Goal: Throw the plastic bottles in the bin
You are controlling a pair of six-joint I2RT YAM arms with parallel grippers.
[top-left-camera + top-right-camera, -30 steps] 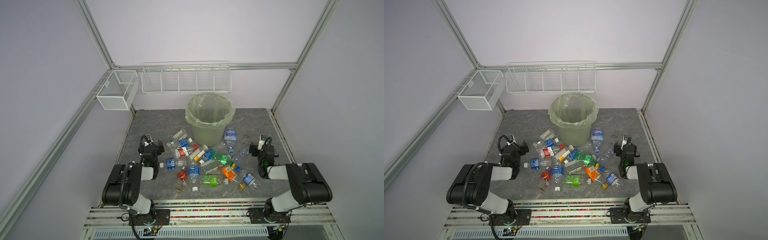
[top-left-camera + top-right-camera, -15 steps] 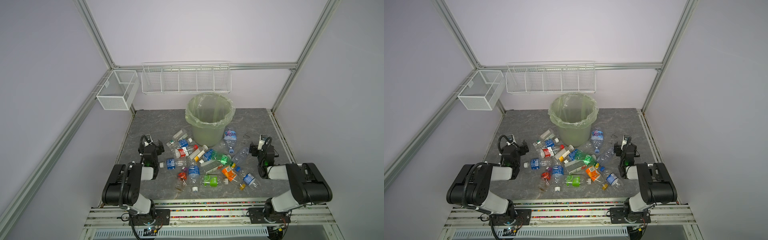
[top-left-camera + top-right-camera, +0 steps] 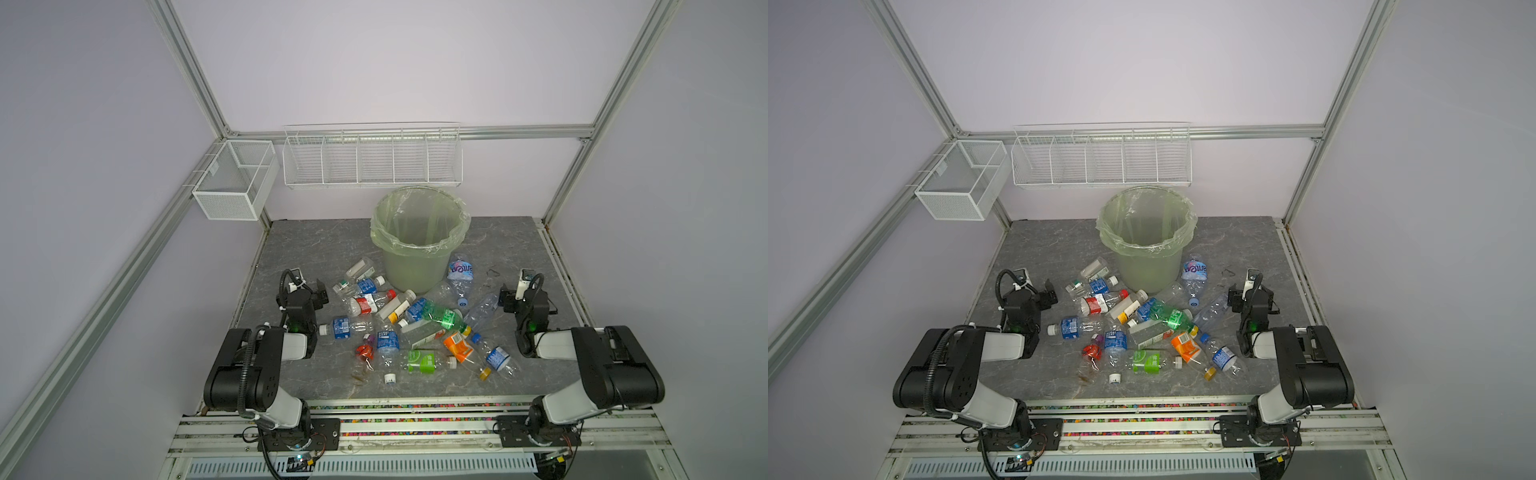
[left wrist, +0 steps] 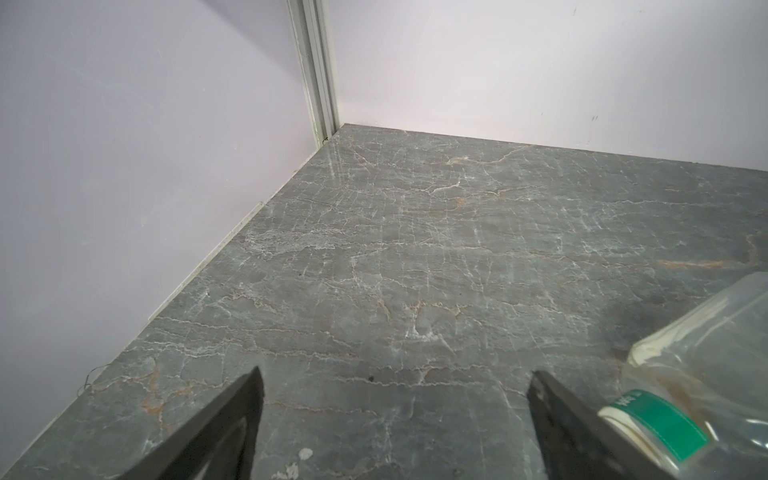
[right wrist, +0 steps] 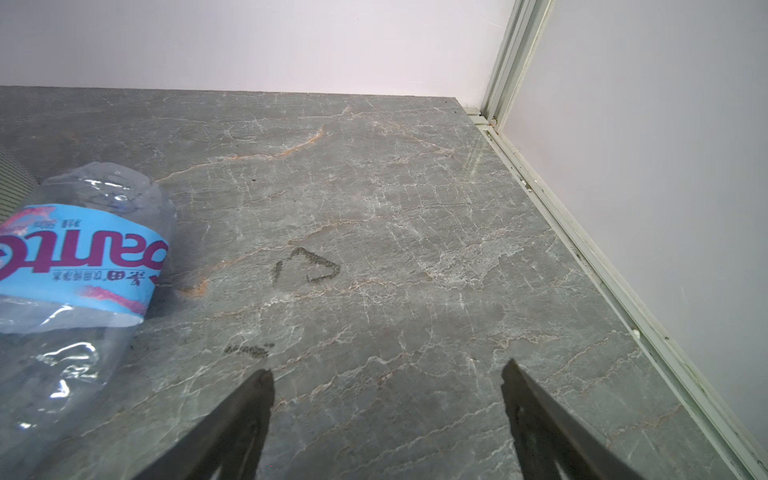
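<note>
Grey marble tabletop (image 3: 316,245) is carrying a heap of plastic bottles (image 3: 444,318) lying just in front of the bin (image 3: 415,266).
Left gripper (image 4: 395,374) and right gripper (image 5: 386,365) are hanging low either side of the heap, jaws spread, gripping nothing; the nearest bottles are possibly touching the bin.

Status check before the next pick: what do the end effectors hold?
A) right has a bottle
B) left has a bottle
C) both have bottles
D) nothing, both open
D: the wrist views show the left end effector and right end effector open, with only bare tabletop in each gap.
</note>
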